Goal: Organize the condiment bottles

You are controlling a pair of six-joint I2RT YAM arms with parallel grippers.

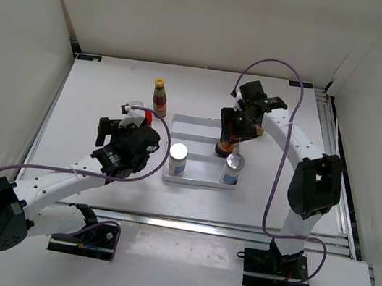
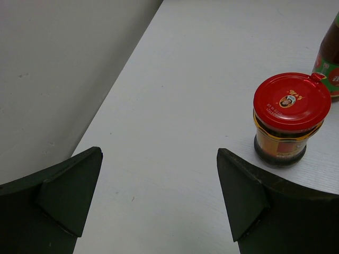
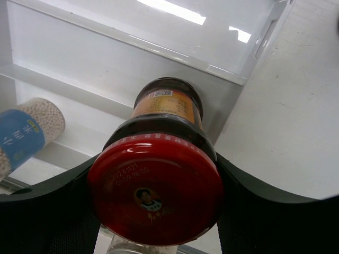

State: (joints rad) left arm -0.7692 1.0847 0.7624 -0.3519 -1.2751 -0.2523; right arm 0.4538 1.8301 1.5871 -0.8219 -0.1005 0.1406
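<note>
The right jaws are closed around a red-lidded jar (image 3: 153,190), held at the right side of the white tray (image 1: 198,122), just behind the right-hand shaker (image 1: 232,167); whether its base rests on the tray floor cannot be told; if it is released tilted or astride a ridge, it could be tipped against that shaker and both could be knocked over. The left jaws are spread wide and empty above the bare desk (image 1: 112,86); the second jar (image 2: 290,114) stands just outside them to one side, and a sideways approach could push it into the slim bottle (image 1: 159,98) close behind it. The other shaker (image 1: 177,160) stands at the tray's near left corner; open room is seen in the tray's far left part and on the desk's left, where the left arm is bounded by the side wall (image 1: 10,83).
</note>
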